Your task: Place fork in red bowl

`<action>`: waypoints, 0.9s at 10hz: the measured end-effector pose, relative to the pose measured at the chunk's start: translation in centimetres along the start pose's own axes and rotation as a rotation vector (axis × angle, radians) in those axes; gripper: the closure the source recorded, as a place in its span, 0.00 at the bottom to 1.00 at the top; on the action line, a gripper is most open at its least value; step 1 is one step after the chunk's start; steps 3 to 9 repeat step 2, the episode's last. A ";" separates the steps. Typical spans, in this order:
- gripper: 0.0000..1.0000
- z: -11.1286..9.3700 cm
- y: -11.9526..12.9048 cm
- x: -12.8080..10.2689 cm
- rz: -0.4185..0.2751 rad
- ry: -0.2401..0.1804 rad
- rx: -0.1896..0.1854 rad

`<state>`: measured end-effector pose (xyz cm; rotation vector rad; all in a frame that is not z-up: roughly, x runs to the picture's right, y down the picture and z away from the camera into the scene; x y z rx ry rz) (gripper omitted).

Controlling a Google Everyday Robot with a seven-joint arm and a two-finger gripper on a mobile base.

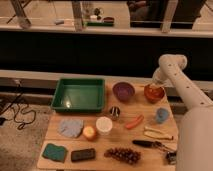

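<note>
The red bowl (pixel 154 94) stands at the back right of the wooden table (pixel 107 142), to the right of the purple bowl (pixel 123 91). My gripper (pixel 156 83) hangs from the white arm directly over the red bowl, at or just inside its rim. A thin pale streak shows in the bowl under the gripper. I cannot tell whether it is the fork. No fork lies anywhere else on the table.
A green tray (pixel 80 95) stands at the back left. Across the table lie a metal cup (pixel 115 112), carrot (pixel 134 122), white cup (pixel 104 124), blue cup (pixel 161 115), yellowish utensil (pixel 157 133), black-handled utensil (pixel 147 144), grapes (pixel 122 154), cloth (pixel 71 127) and sponge (pixel 54 152).
</note>
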<state>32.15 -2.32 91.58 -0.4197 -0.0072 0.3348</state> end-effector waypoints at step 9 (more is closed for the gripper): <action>1.00 0.3 0.0 -0.2 -0.011 0.006 -0.008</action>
